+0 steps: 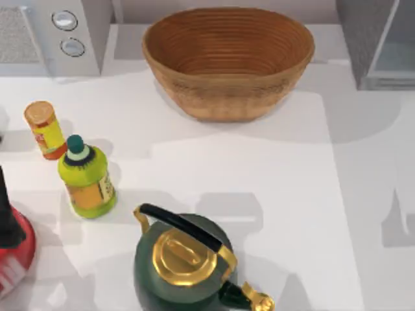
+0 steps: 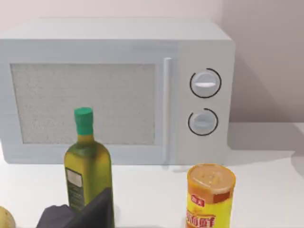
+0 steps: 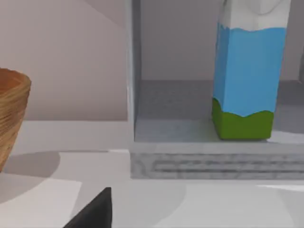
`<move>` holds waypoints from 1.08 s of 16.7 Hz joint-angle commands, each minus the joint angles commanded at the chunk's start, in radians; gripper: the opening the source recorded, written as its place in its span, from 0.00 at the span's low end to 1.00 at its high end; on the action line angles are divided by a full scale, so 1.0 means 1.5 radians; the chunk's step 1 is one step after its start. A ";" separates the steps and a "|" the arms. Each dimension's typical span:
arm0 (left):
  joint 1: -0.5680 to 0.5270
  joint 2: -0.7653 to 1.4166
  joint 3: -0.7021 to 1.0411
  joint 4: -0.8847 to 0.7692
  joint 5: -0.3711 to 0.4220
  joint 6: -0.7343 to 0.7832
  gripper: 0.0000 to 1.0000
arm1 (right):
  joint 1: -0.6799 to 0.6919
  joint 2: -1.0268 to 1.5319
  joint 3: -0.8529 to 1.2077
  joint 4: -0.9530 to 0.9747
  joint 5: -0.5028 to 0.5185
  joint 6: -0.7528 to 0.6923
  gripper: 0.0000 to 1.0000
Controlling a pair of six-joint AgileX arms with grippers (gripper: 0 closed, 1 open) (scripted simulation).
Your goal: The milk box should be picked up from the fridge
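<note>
In the right wrist view the milk box [image 3: 249, 80] stands upright inside the fridge [image 3: 190, 123], on its grey floor: white top, sky-blue body, green base. A dark edge of my right gripper [image 3: 92, 211] shows low in that view, well short of the fridge and apart from the carton. From above, the fridge [image 1: 379, 45] is the dark-grey cabinet at the table's back right, and the carton is hidden inside it. A dark part of my left gripper [image 2: 80, 213] shows in the left wrist view, facing the microwave.
A woven basket [image 1: 228, 58] sits at the back centre and a light-grey microwave [image 1: 52, 32] at the back left. A yellow-green bottle [image 1: 86, 178], an orange can [image 1: 44, 129], a green kettle [image 1: 188, 259] and a red object [image 1: 13, 253] crowd the left and front.
</note>
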 joint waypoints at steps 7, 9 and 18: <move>0.000 0.000 0.000 0.000 0.000 0.000 1.00 | -0.037 0.104 0.013 0.098 -0.036 0.001 1.00; 0.000 0.000 0.000 0.000 0.000 0.000 1.00 | -0.066 0.194 0.023 0.183 -0.063 0.002 1.00; 0.000 0.000 0.000 0.000 0.000 0.000 1.00 | -0.228 0.766 0.079 0.691 -0.219 0.008 1.00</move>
